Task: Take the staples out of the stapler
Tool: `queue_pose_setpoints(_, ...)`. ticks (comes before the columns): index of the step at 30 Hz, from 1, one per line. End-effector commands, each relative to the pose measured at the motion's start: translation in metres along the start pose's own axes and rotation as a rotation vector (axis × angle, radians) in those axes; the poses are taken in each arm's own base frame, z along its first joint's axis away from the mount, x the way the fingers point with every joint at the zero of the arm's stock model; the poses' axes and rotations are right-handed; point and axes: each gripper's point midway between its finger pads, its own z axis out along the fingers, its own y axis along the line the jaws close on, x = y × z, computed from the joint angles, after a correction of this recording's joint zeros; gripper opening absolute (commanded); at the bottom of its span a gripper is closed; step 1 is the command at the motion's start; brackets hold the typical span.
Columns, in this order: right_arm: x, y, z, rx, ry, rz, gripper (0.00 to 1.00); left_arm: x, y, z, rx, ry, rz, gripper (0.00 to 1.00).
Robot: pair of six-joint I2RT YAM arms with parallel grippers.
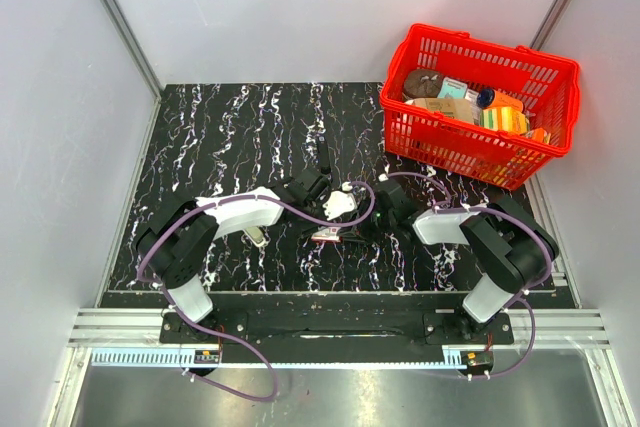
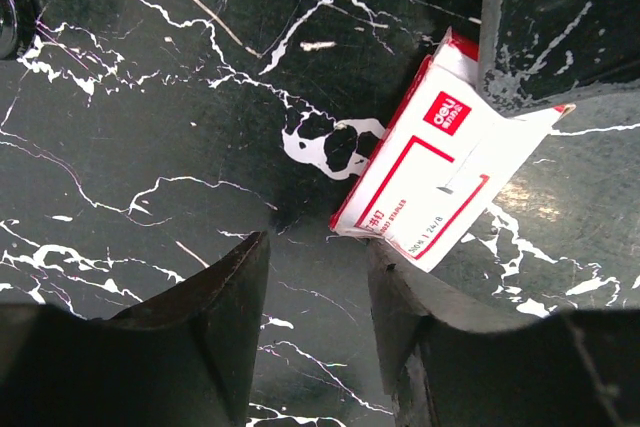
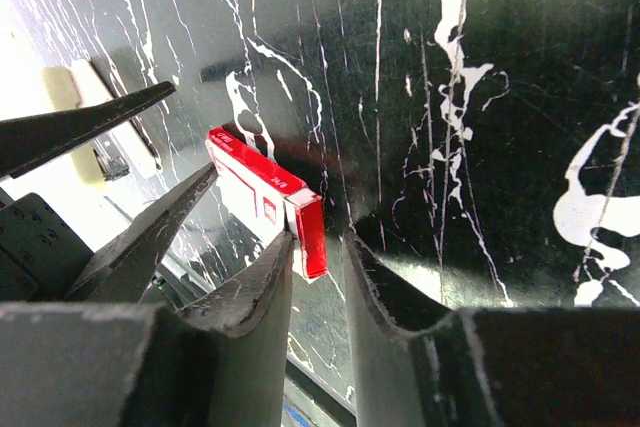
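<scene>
The left gripper stands half open and the right gripper narrowly parted, both empty, with the red-and-white box just beyond their fingertips, while the stapler lies farther back on the marbled table.

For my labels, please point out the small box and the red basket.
small box (image 2: 430,172): left wrist view, printed top face.
red basket (image 1: 450,142): top view, front wall.
</scene>
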Motion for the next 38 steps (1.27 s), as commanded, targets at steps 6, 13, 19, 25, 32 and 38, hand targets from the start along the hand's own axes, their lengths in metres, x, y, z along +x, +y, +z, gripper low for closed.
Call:
queue_pose_setpoints(6,0.010,0.005,-0.011,-0.026,0.005,-0.058,0.37,-0.009,-0.004,0.001,0.023,-0.020,-0.009,0.47)
queue_pose_setpoints(13,0.006,-0.004,-0.024,0.064,-0.009,-0.099,0.48,-0.002,0.013,-0.019,0.011,-0.017,-0.060,0.47)
queue_pose_setpoints(19,-0.010,0.010,-0.052,0.104,-0.073,-0.184,0.60,-0.008,0.054,-0.075,-0.045,-0.076,-0.181,0.55)
queue_pose_setpoints(25,-0.043,0.047,-0.083,0.136,-0.169,-0.327,0.99,-0.023,0.094,-0.160,-0.199,-0.196,-0.260,0.99)
queue_pose_setpoints(32,-0.068,0.088,-0.101,0.127,-0.225,-0.414,1.00,-0.008,0.112,-0.221,-0.266,-0.307,-0.466,0.99)
queue_pose_setpoints(38,-0.079,0.111,-0.116,0.107,-0.268,-0.457,1.00,0.023,0.125,-0.249,-0.334,-0.368,-0.610,0.99)
